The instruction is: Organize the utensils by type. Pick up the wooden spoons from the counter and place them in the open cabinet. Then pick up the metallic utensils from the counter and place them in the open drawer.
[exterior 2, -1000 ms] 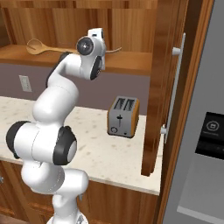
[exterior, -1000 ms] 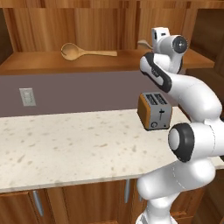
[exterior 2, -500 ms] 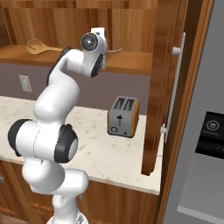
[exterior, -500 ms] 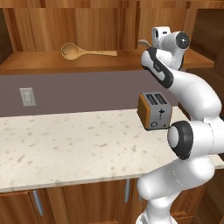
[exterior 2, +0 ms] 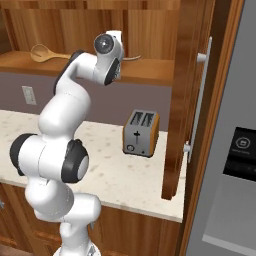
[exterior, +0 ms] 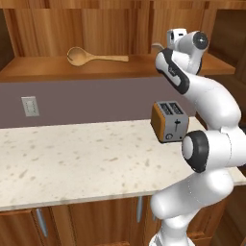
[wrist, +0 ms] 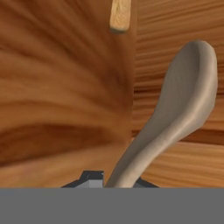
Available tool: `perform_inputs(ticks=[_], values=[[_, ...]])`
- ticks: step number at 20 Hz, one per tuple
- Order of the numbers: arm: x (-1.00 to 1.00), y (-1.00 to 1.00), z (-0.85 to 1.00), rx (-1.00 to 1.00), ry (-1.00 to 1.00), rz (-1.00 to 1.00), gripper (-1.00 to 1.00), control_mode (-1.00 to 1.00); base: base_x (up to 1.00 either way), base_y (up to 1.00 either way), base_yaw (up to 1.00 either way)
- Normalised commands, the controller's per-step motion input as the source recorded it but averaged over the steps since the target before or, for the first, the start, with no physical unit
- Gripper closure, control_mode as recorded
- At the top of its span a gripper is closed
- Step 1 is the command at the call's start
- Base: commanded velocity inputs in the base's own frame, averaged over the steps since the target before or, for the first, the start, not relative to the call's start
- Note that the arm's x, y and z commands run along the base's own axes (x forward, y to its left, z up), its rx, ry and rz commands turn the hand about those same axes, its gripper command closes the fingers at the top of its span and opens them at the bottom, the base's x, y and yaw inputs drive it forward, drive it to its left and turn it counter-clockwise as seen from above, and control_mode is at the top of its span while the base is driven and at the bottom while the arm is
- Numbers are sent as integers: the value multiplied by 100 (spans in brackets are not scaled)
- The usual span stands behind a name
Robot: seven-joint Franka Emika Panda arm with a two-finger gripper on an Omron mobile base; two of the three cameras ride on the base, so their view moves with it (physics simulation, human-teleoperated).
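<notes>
A: Status of jaws?

B: Pressed nearly together, pinching the handle of a grey spoon point(wrist: 183, 100). Raised at the open cabinet point(exterior: 48, 69), spoon bowl pointing away over the shelf floor.

A: Location of wooden spoon point(exterior: 91, 56)?

B: Lying flat on the same shelf, bowl to the left, handle running toward the arm. Handle tip near the grey spoon's bowl, not touching.

A: Surface point(exterior: 72, 153)?

B: Carrying an orange-sided toaster point(exterior: 169, 120), upright beside the arm.

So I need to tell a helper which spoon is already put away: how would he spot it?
Look in the open cabinet above the counter. On its shelf, to the left, lies a wooden spoon, flat and free, unlike the spoon in the gripper.
</notes>
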Motion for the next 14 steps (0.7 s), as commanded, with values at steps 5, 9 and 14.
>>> perform_inputs(ticks=[5,9,14], values=[[15,0,1,0,0,1,100,-100,0,0,0],[9,0,9,0,0,1,100,-100,0,0,0],[2,0,22,0,-1,0,100,-100,0,0,0]])
